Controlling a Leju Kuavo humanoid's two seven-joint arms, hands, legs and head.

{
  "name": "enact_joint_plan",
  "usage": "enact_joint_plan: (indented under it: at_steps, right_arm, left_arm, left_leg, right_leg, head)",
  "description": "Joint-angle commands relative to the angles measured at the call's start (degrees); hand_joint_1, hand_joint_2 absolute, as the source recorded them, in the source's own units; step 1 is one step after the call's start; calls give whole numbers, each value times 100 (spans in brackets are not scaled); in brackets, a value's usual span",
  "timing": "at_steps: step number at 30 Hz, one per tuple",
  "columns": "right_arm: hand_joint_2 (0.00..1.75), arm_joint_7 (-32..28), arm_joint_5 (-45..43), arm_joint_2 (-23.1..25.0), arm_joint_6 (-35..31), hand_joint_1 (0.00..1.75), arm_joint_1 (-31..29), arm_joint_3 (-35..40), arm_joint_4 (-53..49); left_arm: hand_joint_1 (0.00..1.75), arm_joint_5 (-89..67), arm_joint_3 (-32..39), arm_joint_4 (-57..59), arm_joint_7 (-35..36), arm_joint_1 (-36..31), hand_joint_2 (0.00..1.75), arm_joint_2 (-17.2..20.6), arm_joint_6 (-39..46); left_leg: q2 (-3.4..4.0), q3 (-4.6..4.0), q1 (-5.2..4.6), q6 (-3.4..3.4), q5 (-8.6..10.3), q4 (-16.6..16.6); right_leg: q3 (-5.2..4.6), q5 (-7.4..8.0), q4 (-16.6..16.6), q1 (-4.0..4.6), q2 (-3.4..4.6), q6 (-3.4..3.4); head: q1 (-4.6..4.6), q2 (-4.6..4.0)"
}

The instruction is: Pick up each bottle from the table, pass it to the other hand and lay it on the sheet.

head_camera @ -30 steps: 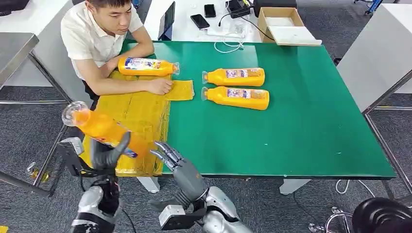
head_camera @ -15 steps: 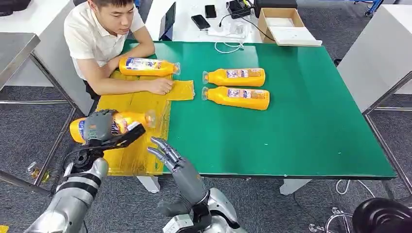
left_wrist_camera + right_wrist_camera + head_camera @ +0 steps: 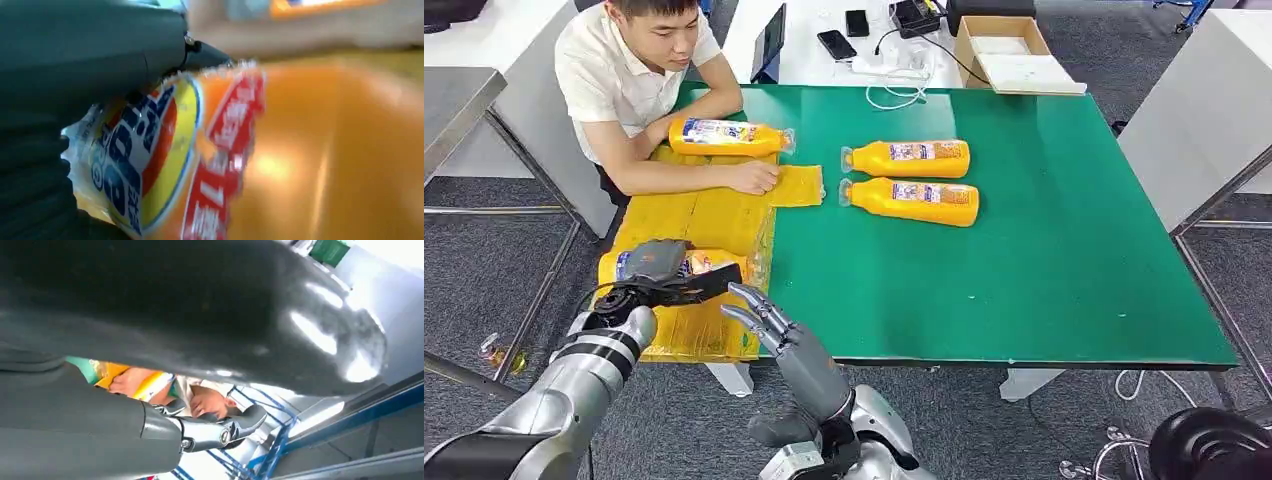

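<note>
My left hand (image 3: 659, 270) grips an orange bottle (image 3: 716, 264) lying sideways low over the near part of the yellow sheet (image 3: 704, 220), cap toward the green table. The left wrist view shows that bottle (image 3: 280, 165) close up with its blue, yellow and red label. My right hand (image 3: 769, 325) hangs open by the table's near edge, just right of the bottle, holding nothing. Another orange bottle (image 3: 727, 137) lies at the sheet's far end. Two more bottles (image 3: 908, 158) (image 3: 911, 201) lie side by side on the green table (image 3: 1044, 250).
A person (image 3: 639, 80) sits at the far left corner with an arm (image 3: 694, 178) resting on the sheet. A cardboard box (image 3: 1009, 50), phones and cables sit on the white table behind. Grey carpet surrounds the table.
My left hand has turned the bottle from tilted up in the air to lying sideways, carried it right and lowered it over the sheet. The right hand has barely shifted.
</note>
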Motion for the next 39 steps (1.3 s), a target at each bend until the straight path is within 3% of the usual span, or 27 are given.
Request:
enact_joint_plan:
  at_steps: [1,2,7,10,14,18,22,24,25,29,34,39]
  right_arm:
    - [0,-124,-239,39,165,0,-285,63,513]
    - [0,-139,-277,38,138,0,-311,78,562]
    - [0,-182,-326,-5,63,0,-300,44,591]
    - [0,-267,-351,-9,-39,0,-327,22,719]
    - [0,-363,-390,-20,-213,0,-279,-53,851]
    - [0,-391,-366,-53,-264,0,-242,-75,853]
    - [0,-426,-334,-144,-409,0,-42,-271,648]
    - [0,-459,-268,-273,-806,0,153,-412,265]
    - [175,-459,-270,-389,-1064,0,262,-408,-37]
    - [175,-459,-565,-501,-1074,0,640,-754,-710]
    - [175,-459,-439,-412,-1226,0,825,-1158,-816]
    - [175,-282,47,-627,-1424,0,844,-1863,-828]
  left_arm:
    - [173,874,253,1124,-511,-561,175,-114,-1193]
    - [0,908,225,1087,-540,-573,175,-116,-1158]
    - [0,869,-74,1017,-714,-688,175,-174,-1321]
    - [0,1286,-27,1049,-805,-741,175,-151,-1886]
    - [0,2325,533,594,-1394,-395,175,-221,-1729]
    - [0,2583,465,237,-1541,-137,175,-274,-1482]
    - [0,4360,723,-1381,-2051,874,175,-200,-1494]
    - [0,5654,1048,-2989,-2141,1707,175,-242,-1447]
    - [0,6129,1120,-3691,-2100,2057,175,-291,-1300]
    - [0,7616,1211,-5691,-1969,3148,175,-365,-1223]
    - [0,8156,1034,-6298,-2088,3739,175,-690,-1047]
    - [0,8039,344,-6641,-2313,4360,175,-675,-858]
  left_leg:
    - [7,14,3,-6,3,-5]
    - [17,21,7,-10,5,-9]
    - [14,14,9,-11,8,-1]
    - [5,14,9,-13,8,1]
    - [17,25,7,-13,9,-9]
    - [4,20,-1,-6,9,-7]
    - [10,21,-2,-8,9,-12]
    - [24,21,1,-9,5,-12]
    - [35,29,2,-11,0,-16]
    - [33,15,6,-11,-12,2]
    - [28,-3,2,-13,-9,0]
    - [13,-15,-1,-9,-1,-3]
  right_leg:
    - [15,3,-4,4,4,-11]
    - [20,8,-9,8,11,-18]
    - [15,7,-3,10,7,-17]
    - [16,3,-1,10,-2,-17]
    - [25,7,-10,9,10,-19]
    - [21,2,-5,0,2,-7]
    - [19,2,-8,-1,5,-10]
    - [16,4,-10,2,16,-11]
    - [21,1,-14,4,24,-15]
    - [9,-8,-3,8,20,-15]
    - [-11,-7,-5,4,15,-12]
    - [-20,-2,-9,0,9,-8]
  head:
    - [2,0]
    - [2,0]
    - [4,0]
    - [2,0]
    - [2,0]
    - [2,0]
    - [4,0]
    - [2,0]
    - [2,0]
    - [4,0]
    - [0,0]
    - [2,0]
